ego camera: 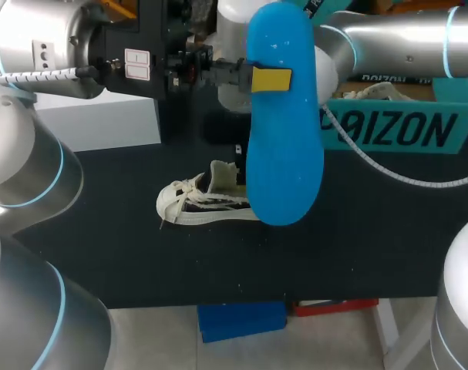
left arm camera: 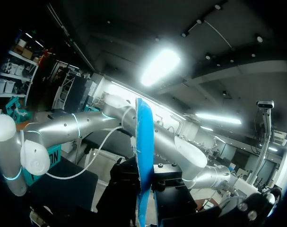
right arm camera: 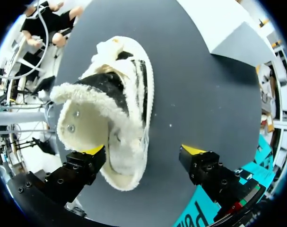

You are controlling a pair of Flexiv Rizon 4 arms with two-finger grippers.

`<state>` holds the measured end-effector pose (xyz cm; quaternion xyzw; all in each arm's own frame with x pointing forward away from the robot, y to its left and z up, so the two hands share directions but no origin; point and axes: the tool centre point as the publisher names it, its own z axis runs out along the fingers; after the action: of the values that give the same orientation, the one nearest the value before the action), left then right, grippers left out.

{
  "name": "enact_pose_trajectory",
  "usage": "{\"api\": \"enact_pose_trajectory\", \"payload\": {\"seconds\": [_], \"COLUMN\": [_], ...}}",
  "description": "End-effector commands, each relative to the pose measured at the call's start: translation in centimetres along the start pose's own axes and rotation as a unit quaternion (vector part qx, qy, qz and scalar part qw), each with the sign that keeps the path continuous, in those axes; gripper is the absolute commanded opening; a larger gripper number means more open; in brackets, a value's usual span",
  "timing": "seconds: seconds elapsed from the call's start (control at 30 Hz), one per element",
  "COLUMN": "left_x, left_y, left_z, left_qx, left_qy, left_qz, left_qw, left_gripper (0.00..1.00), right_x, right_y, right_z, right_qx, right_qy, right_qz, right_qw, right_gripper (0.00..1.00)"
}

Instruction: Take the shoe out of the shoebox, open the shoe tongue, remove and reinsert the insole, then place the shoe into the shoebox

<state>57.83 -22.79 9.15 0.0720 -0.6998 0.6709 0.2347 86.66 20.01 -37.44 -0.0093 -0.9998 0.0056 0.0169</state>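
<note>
Left pincer (ego camera: pixel 269 79), reaching in from the upper left of the head view, is closed on a blue insole (ego camera: pixel 284 131), with one yellow tip pressed flat against its face. The insole hangs upright, high above the table (ego camera: pixel 372 247), and fills the upper middle of the frame. In the left wrist view the same insole (left arm camera: pixel 144 151) stands edge-on between the two dark fingers of the left pincer (left arm camera: pixel 144 182), which clamp it from both sides.

A white box (ego camera: pixel 102 123) sits at the upper left, at the table's far edge. Just left of centre a cream shoe (ego camera: pixel 207 202) with dark stripes lies on the table, toe towards the left and tongue lifted, its heel end hidden behind the insole.

The right arm (ego camera: pixel 388 35) enters from the upper right and passes behind the insole. In the right wrist view the right pincer (right arm camera: pixel 143 150) is wide open and holds nothing. The fleece-lined shoe (right arm camera: pixel 119 109) lies on the table beneath it, nearer one finger, while the other finger is over bare table.

A teal shoebox (ego camera: pixel 395 131) stands at the upper right, well apart from the shoe.
</note>
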Motion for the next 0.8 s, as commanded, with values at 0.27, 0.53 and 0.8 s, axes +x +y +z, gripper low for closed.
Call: {"api": "enact_pose_trajectory", "payload": {"seconds": [0.27,0.53,0.8], "left_x": [0.0,0.0,0.0], "left_y": [0.1,0.1,0.1], "left_z": [0.1,0.1,0.1], "left_qx": [0.001,0.001,0.001], "left_qy": [-0.001,-0.001,-0.001], "left_qz": [0.000,0.000,0.000], "left_qw": [1.000,1.000,1.000], "left_gripper": [0.00,0.00,0.00], "right_x": [-0.6,-0.6,-0.5], "right_y": [1.2,1.3,1.3], "right_z": [1.8,2.6,2.9], "right_qx": [0.069,0.056,0.039], "right_qy": [-0.003,-0.002,-0.003], "right_qz": [0.019,0.022,0.019], "right_qw": [0.997,0.998,0.999], "right_gripper": [0.93,0.43,0.00]}}
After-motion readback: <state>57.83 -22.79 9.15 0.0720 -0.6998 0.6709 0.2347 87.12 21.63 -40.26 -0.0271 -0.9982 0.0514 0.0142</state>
